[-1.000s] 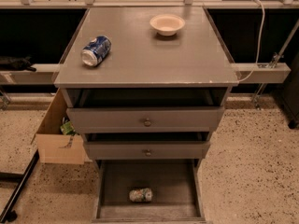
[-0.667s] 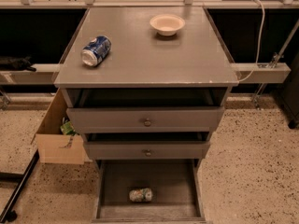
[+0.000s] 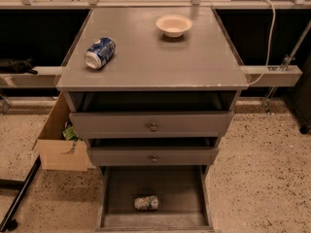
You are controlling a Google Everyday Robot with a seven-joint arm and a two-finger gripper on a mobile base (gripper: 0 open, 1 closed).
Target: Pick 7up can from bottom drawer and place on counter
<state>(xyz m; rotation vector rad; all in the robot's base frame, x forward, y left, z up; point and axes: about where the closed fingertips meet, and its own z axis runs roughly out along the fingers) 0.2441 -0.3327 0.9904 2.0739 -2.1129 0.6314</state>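
Speckled floor [image 3: 262, 169] surrounds a grey cabinet [image 3: 146, 122] whose two upper drawers [image 3: 153, 155] stand part open. 7up can [image 3: 146, 203] lies on its side in the pulled-out bottom drawer [image 3: 170, 186], toward the front and untouched. Worktop [image 3: 155, 62] carries a blue and white can [image 3: 99, 53] on its side at left and a pale bowl [image 3: 174, 25] toward the back. Cardboard box [image 3: 60, 149] sits beside the cabinet. Gripper is nowhere in view, so whether the jaws are released or clenched cannot be told. Versus a second ago: no change, every item in the same place. Judgement: pick not yet begun; the reach down into the drawer comes next.
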